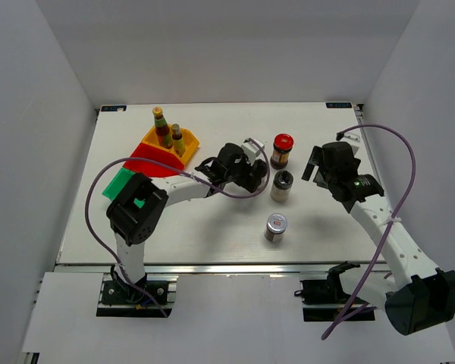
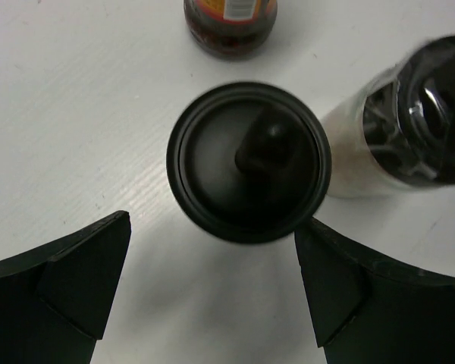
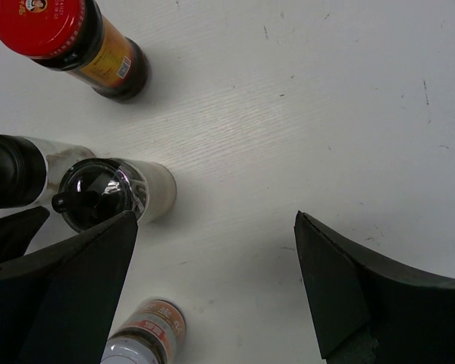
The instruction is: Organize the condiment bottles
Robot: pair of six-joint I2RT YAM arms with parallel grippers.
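Smooth, matte white desk [image 1: 212,235], and both arms were reaching in over the middle of it. The left claw [image 2: 212,246] was spread as wide as it goes and gripped nothing. A black-capped shaker [image 2: 249,161] stood upright just ahead of its tips, centred on the gap, its round lid glossy, and neither finger touched it. The right claw [image 3: 216,227] was just as wide and also empty, hanging over bare desk nearer the right edge. The second shaker [image 3: 110,193], with a pale body and a dark domed cap, sat just off one of its fingers.

Up by the far left corner, three plastic trays overlapped: yellow tray [image 1: 188,144], red tray [image 1: 153,161], green tray [image 1: 120,184]. The yellow one held two slim sauce bottles [image 1: 161,125] [image 1: 177,139], both upright.

Toward the far edge, the red-capped jar [image 1: 283,150] stood with its dark glass and yellow label. The small silver-lidded jar [image 1: 276,227] stood alone, nearest the near edge.
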